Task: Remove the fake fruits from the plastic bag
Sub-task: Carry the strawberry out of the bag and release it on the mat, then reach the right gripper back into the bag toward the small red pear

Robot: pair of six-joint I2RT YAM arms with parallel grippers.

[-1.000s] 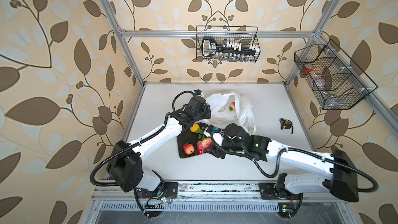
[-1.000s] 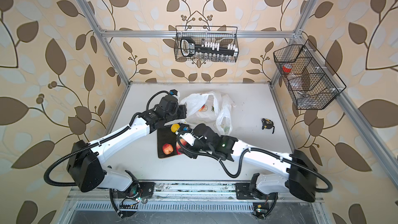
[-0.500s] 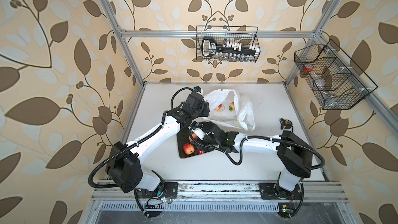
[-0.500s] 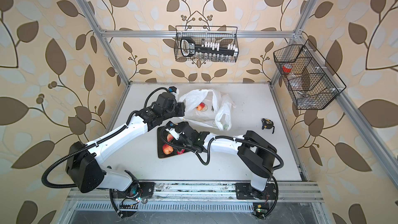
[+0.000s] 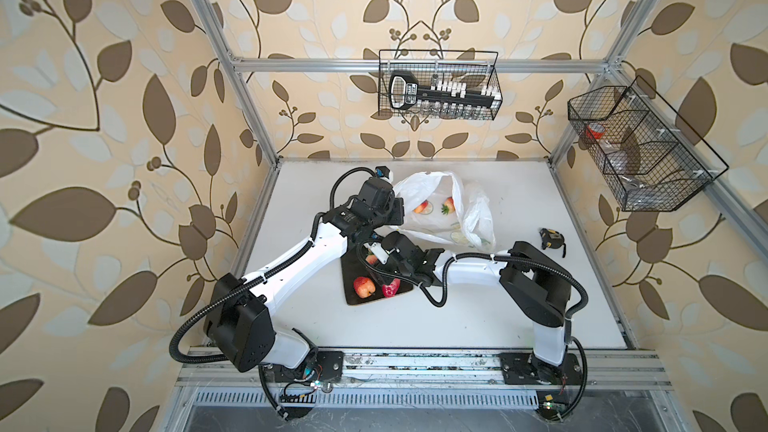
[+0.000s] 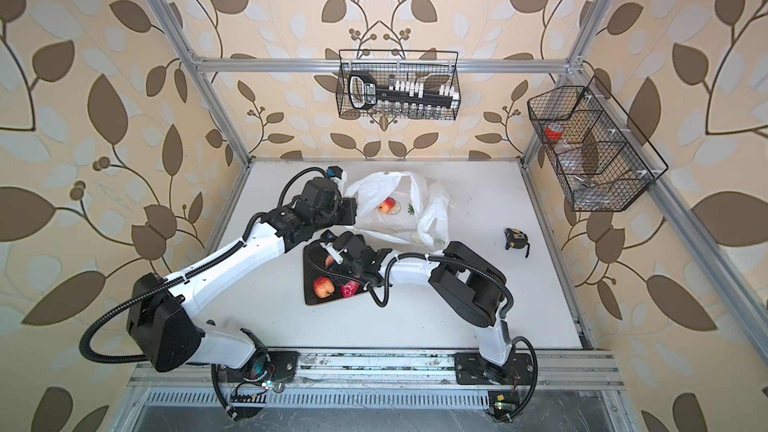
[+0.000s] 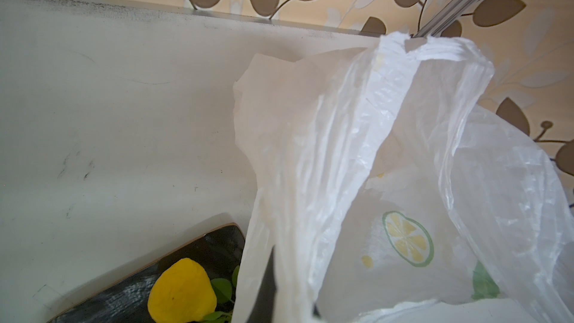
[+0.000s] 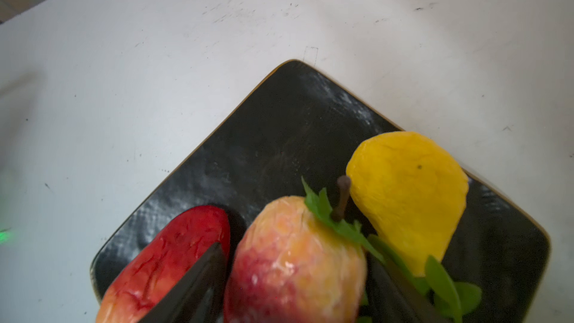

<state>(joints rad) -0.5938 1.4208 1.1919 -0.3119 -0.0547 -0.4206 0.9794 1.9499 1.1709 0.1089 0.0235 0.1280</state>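
The white plastic bag (image 5: 440, 218) (image 6: 374, 193) lies at the back of the table with its mouth raised. My left gripper (image 5: 392, 218) (image 7: 279, 306) is shut on its rim. Two fake fruits (image 5: 422, 206) (image 6: 388, 204) show inside it. My right gripper (image 5: 376, 261) (image 8: 295, 253) hangs low over the black plate (image 5: 353, 297) (image 8: 279, 138), open, its fingers flanking a red-orange pear-shaped fruit (image 8: 295, 268) with a thin gap on one side. A yellow fruit (image 8: 410, 194) (image 7: 181, 290), a red fruit (image 8: 174, 256) and an apple-like one (image 5: 364, 286) lie on the plate.
A small black and yellow tape measure (image 5: 552, 238) (image 6: 516, 238) lies on the table at the right. A wire basket (image 5: 438, 91) hangs on the back wall and another (image 5: 640, 147) on the right wall. Both forearms cross close together over the plate.
My right gripper has shifted toward the plate's far part with the pear-shaped fruit, and its fingers have spread wider. The right arm has folded back. The left gripper keeps its hold on the bag.
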